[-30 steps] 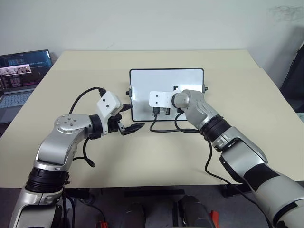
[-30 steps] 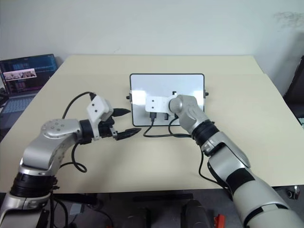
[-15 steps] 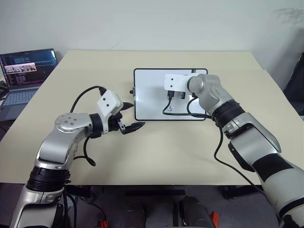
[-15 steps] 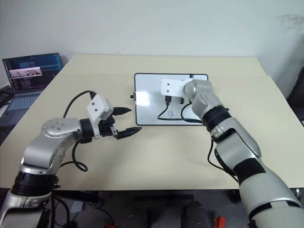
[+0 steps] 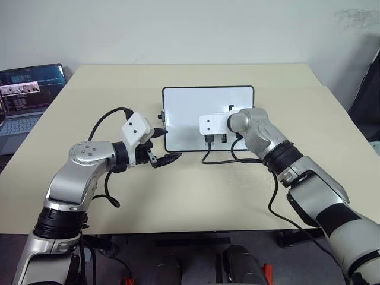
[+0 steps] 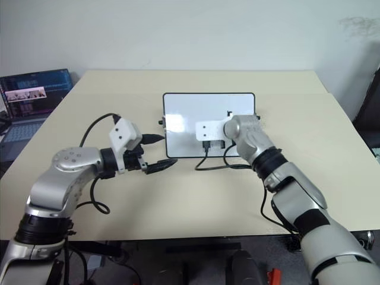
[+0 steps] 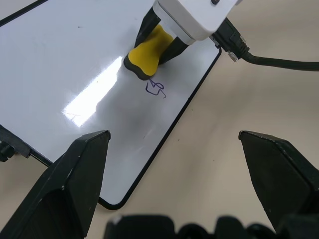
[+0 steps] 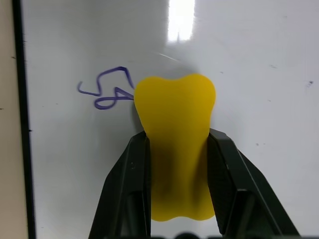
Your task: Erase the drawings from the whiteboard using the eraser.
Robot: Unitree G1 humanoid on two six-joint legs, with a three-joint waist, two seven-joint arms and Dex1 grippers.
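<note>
Ink is nearly gone from the whiteboard [image 5: 190, 110]: one purple squiggle [image 8: 105, 90] is the only one of the drawings to be made out, close to the board's near long edge and its thin black frame. The eraser [image 8: 175, 144], a yellow block with a dark underside, rests on the glossy surface with its rounded front end touching the squiggle's edge; the mark sticks out to one side of that end rather than straight ahead of it. The right gripper [image 8: 175, 169] is clamped on the eraser, one black finger pressed to each long flank, so the block's long axis runs along the fingers and out past their tips.

Seen from the left wrist, the same squiggle [image 7: 155, 88] lies just beyond the eraser [image 7: 148, 52], between it and the board's near frame. A short sideways wipe toward that frame looks like all that remains, and the right arm is plainly the one placed to do it.

The left gripper [image 5: 161, 146] hangs over the table [image 5: 178, 196] just off the board's left short side, jaws spread and empty. A laptop [image 5: 27, 95] sits well apart at the far left.
</note>
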